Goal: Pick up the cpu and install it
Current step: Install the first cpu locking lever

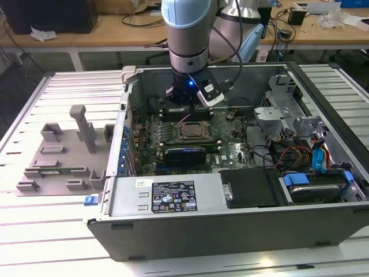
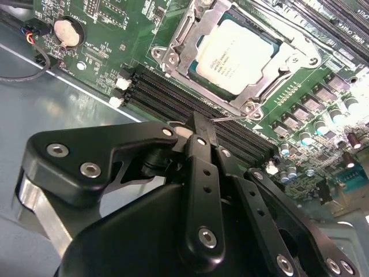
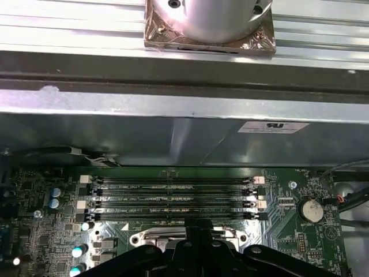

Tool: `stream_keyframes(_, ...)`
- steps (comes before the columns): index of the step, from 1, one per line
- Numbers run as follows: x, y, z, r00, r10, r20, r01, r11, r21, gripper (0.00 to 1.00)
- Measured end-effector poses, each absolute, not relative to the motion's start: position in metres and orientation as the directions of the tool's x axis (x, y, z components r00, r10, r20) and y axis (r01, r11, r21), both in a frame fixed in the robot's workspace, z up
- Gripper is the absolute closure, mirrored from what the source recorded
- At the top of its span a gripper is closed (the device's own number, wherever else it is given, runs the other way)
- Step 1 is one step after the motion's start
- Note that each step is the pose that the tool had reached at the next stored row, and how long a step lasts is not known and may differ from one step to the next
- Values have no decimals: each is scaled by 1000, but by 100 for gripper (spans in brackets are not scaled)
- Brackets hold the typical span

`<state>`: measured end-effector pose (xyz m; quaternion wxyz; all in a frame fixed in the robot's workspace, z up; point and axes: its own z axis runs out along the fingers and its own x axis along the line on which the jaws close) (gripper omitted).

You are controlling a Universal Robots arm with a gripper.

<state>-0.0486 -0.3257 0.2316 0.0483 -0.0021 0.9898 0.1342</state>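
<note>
Second wrist view: cpu (image 2: 233,55) in socket (image 2: 168,53), just beyond pincer (image 2: 203,126) (closed).

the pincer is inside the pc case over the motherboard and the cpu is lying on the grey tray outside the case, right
Not quite. The cpu is not on the grey tray; it sits in the socket on the motherboard, as the second wrist view shows. The rest holds: the pincer is inside the pc case, over the motherboard.

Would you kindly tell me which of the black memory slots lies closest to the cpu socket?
The slot bordering the socket's metal frame in the first wrist view; the others lie farther off, toward the case wall.
</note>
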Motion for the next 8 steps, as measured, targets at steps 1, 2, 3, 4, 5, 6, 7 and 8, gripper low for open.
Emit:
stream_keyframes(1, -50, -326, 231, -994, 9, -105, -19, 964, 265, 89)
stream_keyframes(2, -51, -326, 230, -994, 9, -110, -21, 964, 264, 89)
stream_keyframes(3, -52, -326, 229, -993, 9, -115, -22, 964, 264, 89)
stream_keyframes(4, -54, -326, 229, -993, 9, -121, -23, 964, 264, 89)
stream_keyframes(5, -54, -326, 228, -992, 9, -126, -24, 964, 264, 89)
stream_keyframes(6, -55, -326, 227, -991, 9, -132, -26, 965, 262, 89)
stream_keyframes(7, -56, -326, 227, -991, 9, -137, -27, 965, 261, 89)
stream_keyframes(8, -57, -326, 226, -990, 9, -143, -29, 965, 261, 89)
